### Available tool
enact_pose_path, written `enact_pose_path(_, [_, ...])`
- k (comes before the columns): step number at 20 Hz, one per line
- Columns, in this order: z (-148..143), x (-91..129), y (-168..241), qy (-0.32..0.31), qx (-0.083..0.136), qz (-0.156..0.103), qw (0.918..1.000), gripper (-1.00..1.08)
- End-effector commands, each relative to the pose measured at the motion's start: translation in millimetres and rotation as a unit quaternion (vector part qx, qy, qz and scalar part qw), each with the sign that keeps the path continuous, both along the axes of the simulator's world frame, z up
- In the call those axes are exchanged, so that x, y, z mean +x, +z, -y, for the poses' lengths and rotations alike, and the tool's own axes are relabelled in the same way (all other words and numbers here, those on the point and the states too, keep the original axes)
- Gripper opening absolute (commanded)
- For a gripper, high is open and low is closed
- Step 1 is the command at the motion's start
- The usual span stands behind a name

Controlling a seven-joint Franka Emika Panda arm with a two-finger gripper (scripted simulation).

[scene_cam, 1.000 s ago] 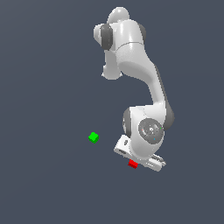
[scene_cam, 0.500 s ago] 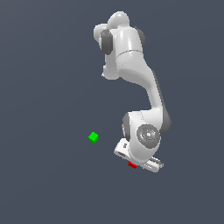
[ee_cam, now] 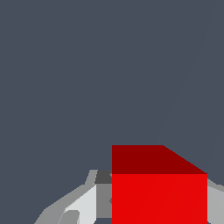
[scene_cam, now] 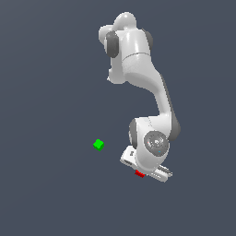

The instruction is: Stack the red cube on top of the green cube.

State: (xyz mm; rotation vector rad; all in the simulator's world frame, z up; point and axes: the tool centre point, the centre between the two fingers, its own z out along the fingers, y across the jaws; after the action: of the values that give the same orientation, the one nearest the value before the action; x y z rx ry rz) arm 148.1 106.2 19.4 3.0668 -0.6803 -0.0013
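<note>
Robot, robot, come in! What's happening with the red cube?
Gripper down around red cube, fingers either side; grip unconfirmed. Green cube sits apart, toward exterior view's left. Nothing between them.

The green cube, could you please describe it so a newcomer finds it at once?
Start at the white robot arm and look to the exterior view's left of its lower end. The green cube sits alone on the grey floor, unlike the red cube, tucked under the end effector.

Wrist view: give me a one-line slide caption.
Red cube fills the wrist camera's foreground between the gripper's fingers, over plain grey floor.
</note>
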Motion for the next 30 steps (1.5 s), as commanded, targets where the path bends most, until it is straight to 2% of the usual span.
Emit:
enact_pose_path(1, [0, 0, 0, 0.0, 0.0, 0.0, 1.0, -1.0])
enact_pose_path(9, [0, -1, 18, 0.0, 0.0, 0.0, 1.0, -1.0])
enact_pose_path(21, [0, -1, 91, 0.0, 0.0, 0.0, 1.0, -1.0])
enact_pose_path(30, [0, 0, 100, 0.0, 0.0, 0.001, 1.0, -1.0])
